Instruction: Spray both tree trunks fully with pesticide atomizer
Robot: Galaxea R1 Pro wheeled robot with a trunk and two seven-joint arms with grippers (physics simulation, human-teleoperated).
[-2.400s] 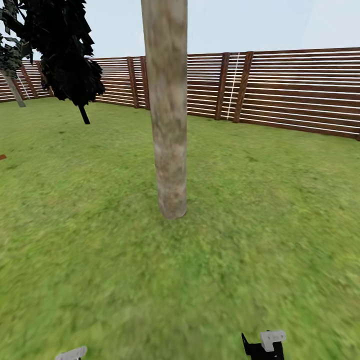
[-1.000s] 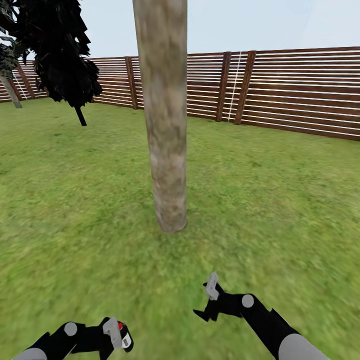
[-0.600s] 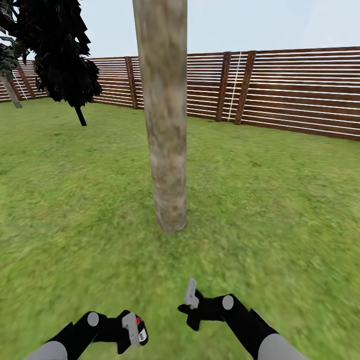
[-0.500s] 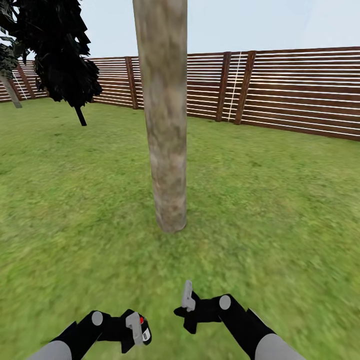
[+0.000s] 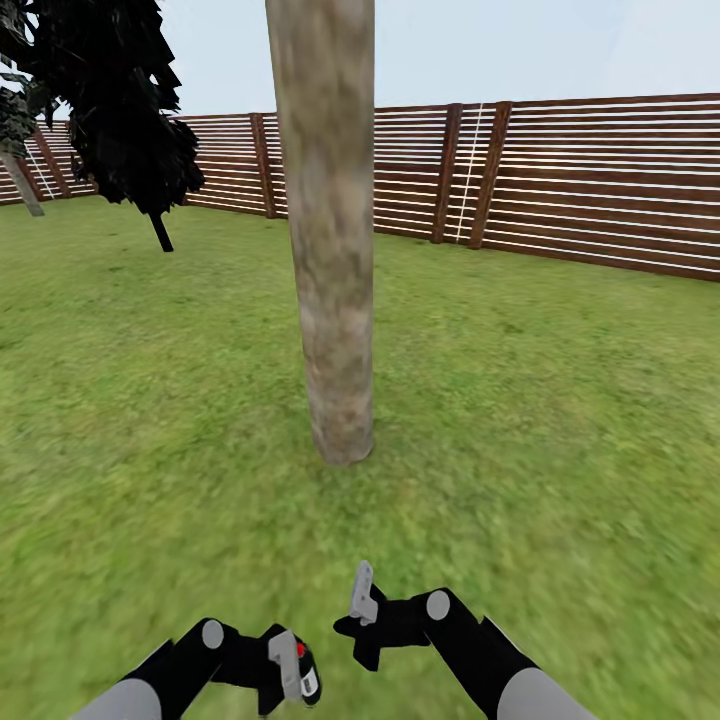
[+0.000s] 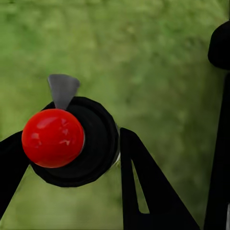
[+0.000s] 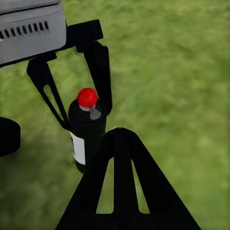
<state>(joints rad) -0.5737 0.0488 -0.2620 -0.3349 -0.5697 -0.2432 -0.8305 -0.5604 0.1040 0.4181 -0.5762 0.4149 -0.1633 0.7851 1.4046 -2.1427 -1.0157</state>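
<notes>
A thick pale grey-brown tree trunk (image 5: 336, 260) rises from the lawn straight ahead, and I can make out no white specks on its bark. My left gripper (image 5: 297, 668) is low in the head view, shut on the pesticide atomizer (image 5: 303, 664). In the left wrist view the atomizer's red top (image 6: 52, 138) sits between the black fingers (image 6: 143, 191). My right gripper (image 5: 358, 604) hangs just right of it, shut and empty. In the right wrist view its joined fingertips (image 7: 120, 139) are close to the dark bottle (image 7: 87, 132) with its pale label.
A reddish-brown slat fence (image 5: 560, 180) closes off the lawn (image 5: 560, 400) behind the trunk. A near-black narrow tree (image 5: 120, 100) stands at the far left. Grass surrounds the trunk on all sides.
Both arms have come up into view since the oldest frame. The left gripper with the atomizer has slid right, the right gripper left, and the two have drawn close together.
</notes>
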